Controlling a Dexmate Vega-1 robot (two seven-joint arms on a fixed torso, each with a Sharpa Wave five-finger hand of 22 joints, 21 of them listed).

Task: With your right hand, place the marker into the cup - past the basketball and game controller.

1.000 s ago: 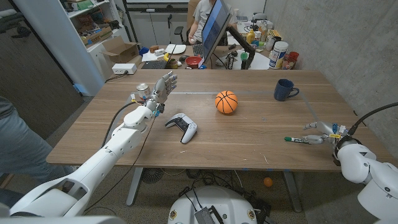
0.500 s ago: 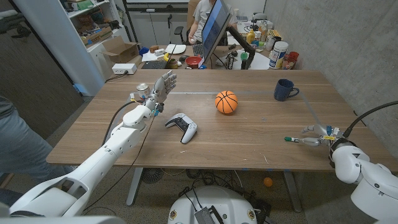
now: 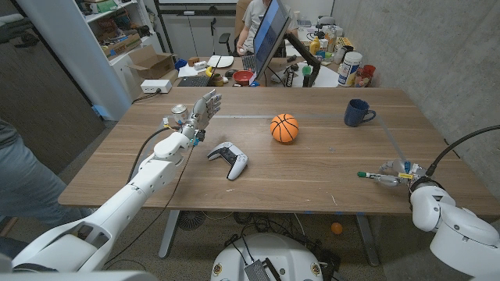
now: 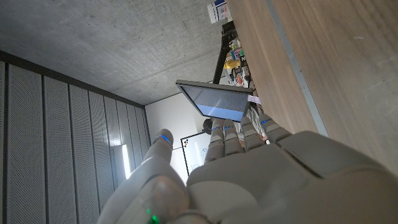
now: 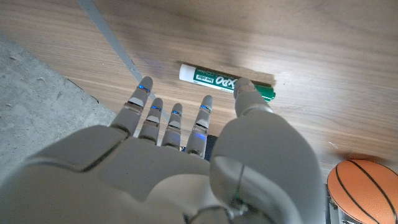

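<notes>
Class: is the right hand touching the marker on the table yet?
Cannot tell. In the right wrist view the right hand hangs over the marker, one digit overlapping its green end, but neither contact nor gap shows plainly.

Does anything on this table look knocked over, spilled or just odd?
Nothing stands out. The cup stands upright, the basketball and game controller sit apart from it, and the marker lies flat near the table's right edge under the right robot hand. No spill shows.
</notes>
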